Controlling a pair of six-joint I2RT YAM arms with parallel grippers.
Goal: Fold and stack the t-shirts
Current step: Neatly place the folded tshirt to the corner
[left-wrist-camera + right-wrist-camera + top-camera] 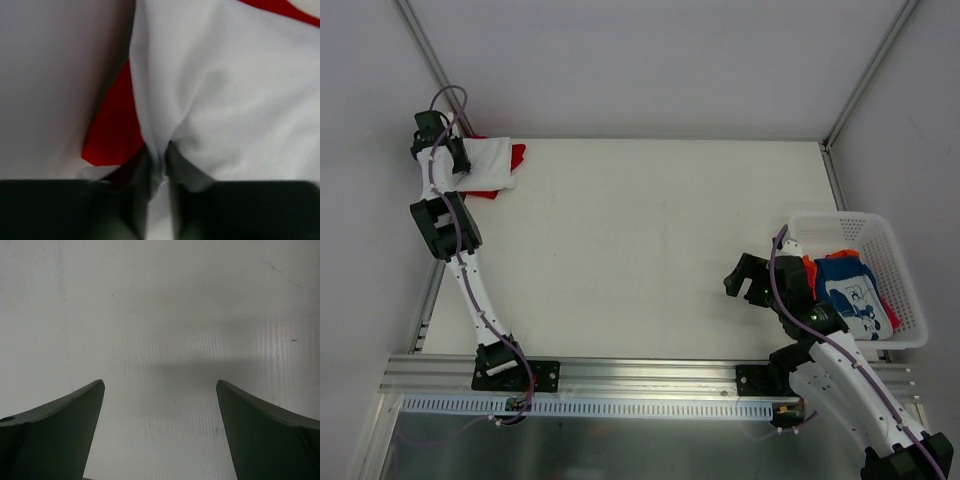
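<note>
Basket: your white mesh basket sits at the table's 4 o'clock edge, just beside the right arm.
Basket contents: a blue t-shirt with white print lies crumpled on top. An orange-red t-shirt shows from under it at its 10 o'clock and 4 o'clock sides.
Stack: you'll find the white t-shirt lying folded on the red t-shirt at the table's 10 o'clock corner. Red shows past the white at its 3 o'clock and 6 o'clock edges.
Left arm: it stretches from its base at 7 o'clock along the left edge, with the wrist tipped down over the stack.
Left gripper: your left gripper has its fingers drawn almost together, pinching a ridge of the white t-shirt at that shirt's 9 o'clock side.
Right arm: it is folded close to its base, with the wrist reaching toward 10 o'clock, at the basket's 9 o'clock side.
Right gripper: your right gripper has its fingers spread wide, and only bare table shows between them.
</note>
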